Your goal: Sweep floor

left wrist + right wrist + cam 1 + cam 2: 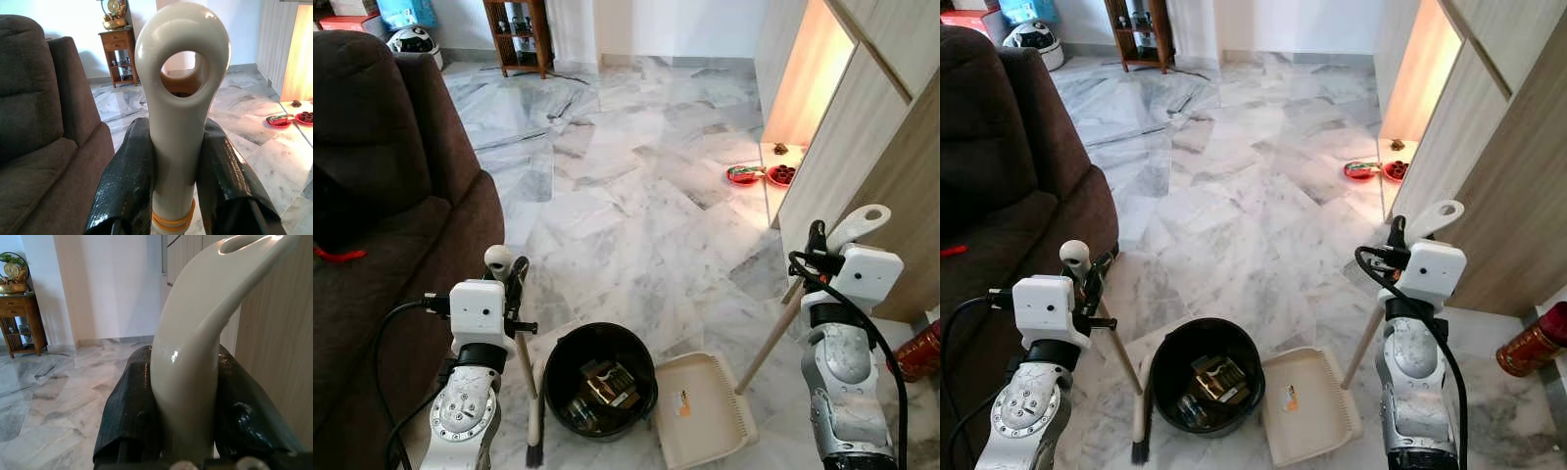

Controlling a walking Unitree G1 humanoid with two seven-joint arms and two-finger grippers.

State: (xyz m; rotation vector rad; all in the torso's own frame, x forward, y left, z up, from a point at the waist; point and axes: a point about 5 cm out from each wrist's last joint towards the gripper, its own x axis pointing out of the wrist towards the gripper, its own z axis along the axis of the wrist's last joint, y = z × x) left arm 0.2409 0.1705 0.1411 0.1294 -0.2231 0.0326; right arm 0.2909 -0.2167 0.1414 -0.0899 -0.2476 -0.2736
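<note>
We pinch the broom point(523, 362) in our left gripper point(177, 191) and the dustpan point(700, 409) handle in our right gripper point(183, 416) (both beside the bin point(599, 382)), so keep the pan's lip flat.

floor point(636, 196) grey-white marble | sofa point(382, 196) dark brown | bucket point(599, 384) black | dustpan point(703, 411) cream

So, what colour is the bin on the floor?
Black; the bin shows best in the left eye view.

Cream broom point(530, 392) and dustpan point(703, 409), seemingly upright.
</note>
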